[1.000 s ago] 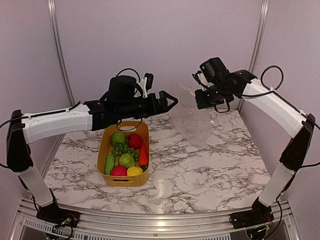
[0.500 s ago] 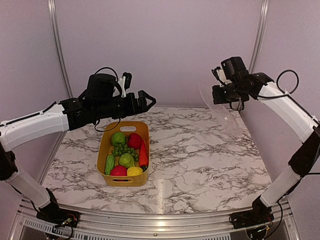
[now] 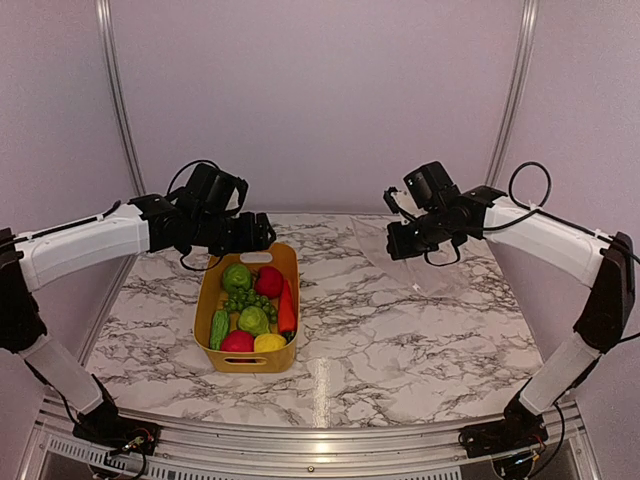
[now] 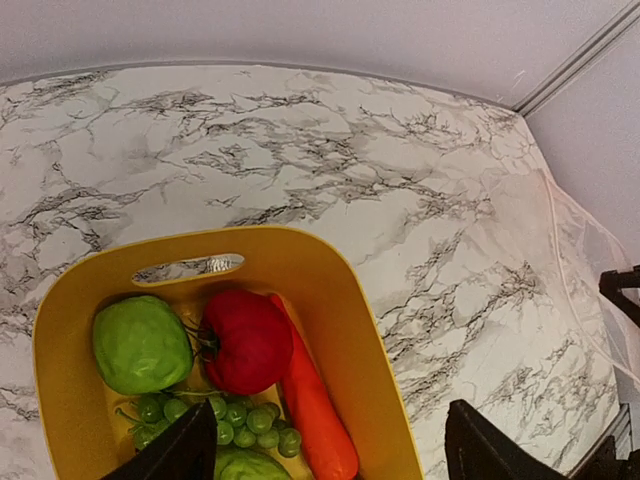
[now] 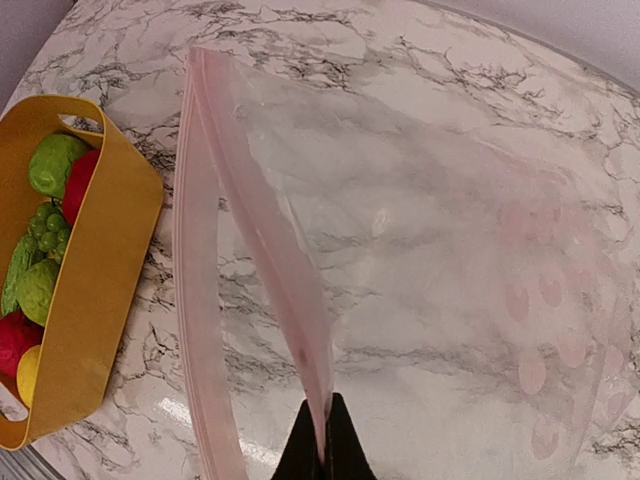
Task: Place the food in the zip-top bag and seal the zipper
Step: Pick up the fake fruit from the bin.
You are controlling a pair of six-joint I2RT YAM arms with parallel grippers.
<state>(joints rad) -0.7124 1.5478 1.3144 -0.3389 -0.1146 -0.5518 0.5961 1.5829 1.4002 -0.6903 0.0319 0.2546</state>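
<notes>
Yellow tub (image 3: 247, 360) holds all the food (image 3: 252, 308) (tomato, carrot, grapes, greens). Left gripper (image 4: 335, 445) hangs over the tub's far end, jaws wide apart, empty. Right of the tub, right gripper (image 5: 322, 440) is pinched tight on the zip-top bag (image 5: 430, 260) at its zipper (image 5: 195, 260), with the bag draped onto the marble table (image 3: 400, 340).

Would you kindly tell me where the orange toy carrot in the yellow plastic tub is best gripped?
I'd grip the orange toy carrot across its middle, coming straight down from above: it lies lengthwise along the yellow plastic tub's wall, and the red toy tomato crowds only its far end.
</notes>
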